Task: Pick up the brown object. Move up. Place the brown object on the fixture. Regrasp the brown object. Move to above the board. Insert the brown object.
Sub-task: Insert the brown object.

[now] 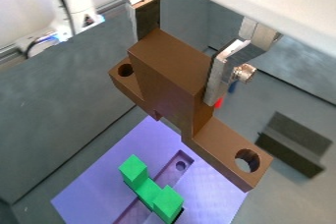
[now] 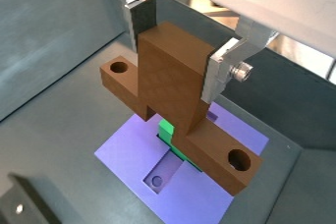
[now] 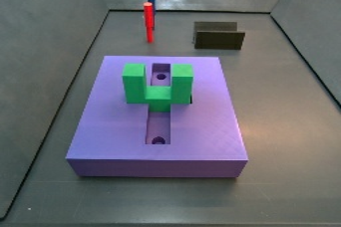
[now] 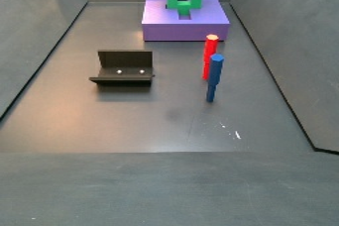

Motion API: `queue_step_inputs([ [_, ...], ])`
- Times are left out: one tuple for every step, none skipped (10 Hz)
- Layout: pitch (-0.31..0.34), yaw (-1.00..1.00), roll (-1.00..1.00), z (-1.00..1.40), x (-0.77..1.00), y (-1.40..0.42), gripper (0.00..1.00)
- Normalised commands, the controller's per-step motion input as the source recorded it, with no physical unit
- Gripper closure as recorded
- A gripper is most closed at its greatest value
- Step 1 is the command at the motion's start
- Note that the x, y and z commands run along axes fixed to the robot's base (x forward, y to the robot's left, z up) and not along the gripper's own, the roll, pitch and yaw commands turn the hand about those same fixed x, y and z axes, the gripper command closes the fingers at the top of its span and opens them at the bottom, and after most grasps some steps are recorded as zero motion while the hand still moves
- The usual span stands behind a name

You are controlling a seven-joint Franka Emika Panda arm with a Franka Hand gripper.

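In a wrist view the gripper (image 1: pixel 180 53) pinches the brown object (image 1: pixel 184 100) between its silver fingers (image 1: pixel 230 64), one plate on each side of the raised middle block. The holed bar hangs above the board (image 1: pixel 112 189), where the green U-shaped block (image 1: pixel 147 184) stands across the middle of the slot. The fixture (image 1: pixel 294 141) lies on the grey floor beyond the board's edge.

In a wrist view from the opposite side, the gripper (image 2: pixel 178 41) grips the brown object (image 2: pixel 178 95) the same way, directly over the board (image 2: pixel 178 159); the green block (image 2: pixel 167 130) peeks out beneath the bar.

In a side view the board (image 3: pixel 160 121) carries the green block (image 3: pixel 156 84) astride its slot; the fixture (image 3: pixel 217 36) and a red peg (image 3: pixel 150 20) stand behind it. The gripper is out of frame.

In a side view the fixture (image 4: pixel 123 68) sits well in front of the board (image 4: pixel 185 19), with a red peg (image 4: pixel 209 56) and a blue peg (image 4: pixel 213 78) nearby.
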Motion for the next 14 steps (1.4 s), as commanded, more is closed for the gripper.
queue_step_inputs([
  [-0.044, -0.73, -0.21, -0.13, 0.1, -0.02, 1.0],
  [-0.034, -0.69, -0.27, -0.12, 0.1, 0.0, 1.0],
  [-0.013, -0.67, -0.31, -0.12, 0.14, 0.0, 1.0],
  [-0.01, -0.68, -0.3, -0.11, 0.13, 0.0, 1.0],
  [-0.016, -0.71, -0.28, -0.08, 0.09, -0.03, 1.0],
  [-0.06, -0.79, -0.26, -0.01, 0.0, -0.08, 1.0],
  [-0.1, -0.77, -0.3, 0.0, 0.0, -0.08, 1.0],
  [-0.137, -0.73, -0.34, 0.0, 0.0, -0.08, 1.0],
  [-0.131, -0.73, -0.34, 0.0, 0.0, -0.08, 1.0],
  [-0.1, -0.72, -0.32, -0.01, 0.0, -0.05, 1.0],
  [-0.074, -0.74, -0.29, -0.07, 0.0, -0.05, 1.0],
  [-0.036, -0.78, -0.24, -0.13, 0.0, -0.06, 1.0],
  [-0.009, -0.77, -0.19, -0.17, 0.0, -0.1, 1.0],
  [0.0, -0.46, -0.26, -0.41, 0.11, -0.01, 1.0],
])
